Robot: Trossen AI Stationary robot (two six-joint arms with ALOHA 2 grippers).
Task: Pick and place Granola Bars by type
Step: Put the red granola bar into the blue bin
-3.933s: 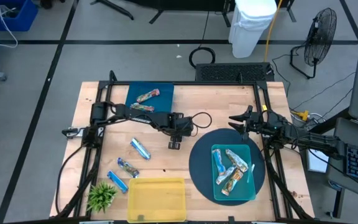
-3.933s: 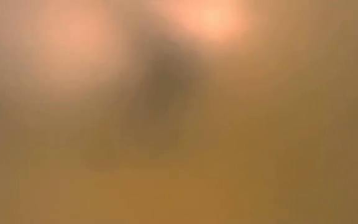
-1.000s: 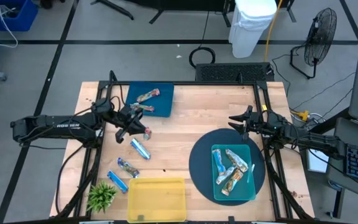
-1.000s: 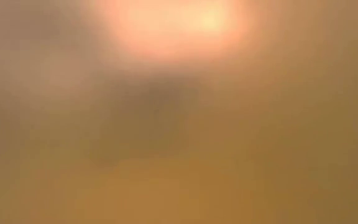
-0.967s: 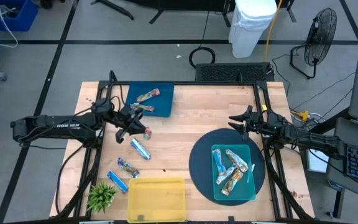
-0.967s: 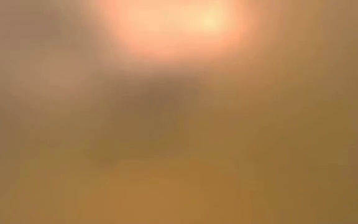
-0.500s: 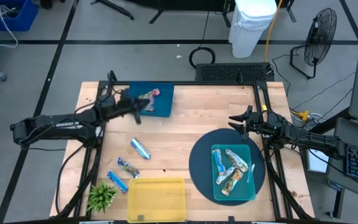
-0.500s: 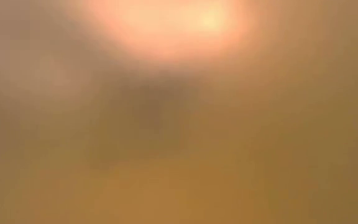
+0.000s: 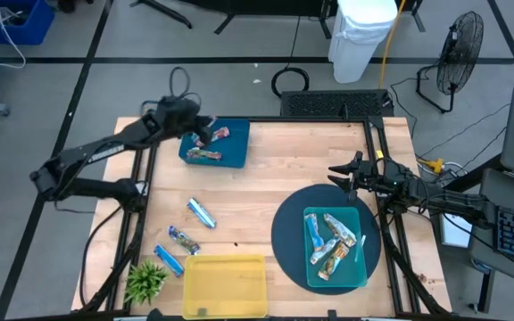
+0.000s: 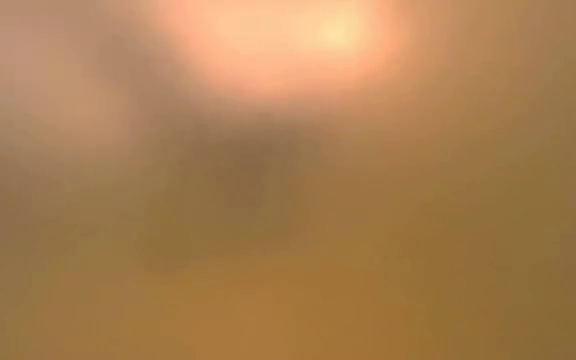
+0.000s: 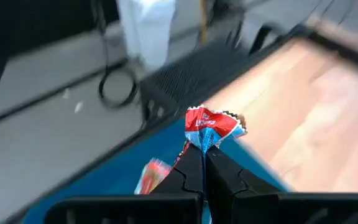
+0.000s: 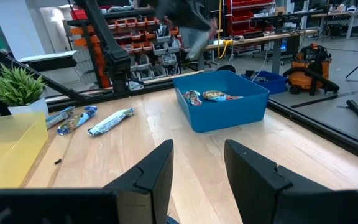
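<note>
Right pincer (image 9: 339, 175) idles spread beside the round dark mat (image 9: 284, 234). Left arm reaches out high over the blue tray (image 9: 235, 157) at the desk's (image 9: 275, 169) far edge, left pincer (image 11: 204, 163) pinching a red-and-blue granola bar (image 11: 213, 126).

So the wooden table (image 9: 266, 178) is carrying a fair bit. A dark blue tray (image 9: 232, 152) is sitting at its far left, a clear yellow bin (image 9: 226, 287) at the near edge, and a small green plant (image 9: 145, 281) is standing just beside that bin in the near left corner. A round dark mat (image 9: 286, 234) is lying on the right side. Three blue-silver granola bars are lying loose on the bare wood at left: one (image 9: 202, 212) mid-table, two (image 9: 184, 240) (image 9: 169, 261) nearer the plant.
</note>
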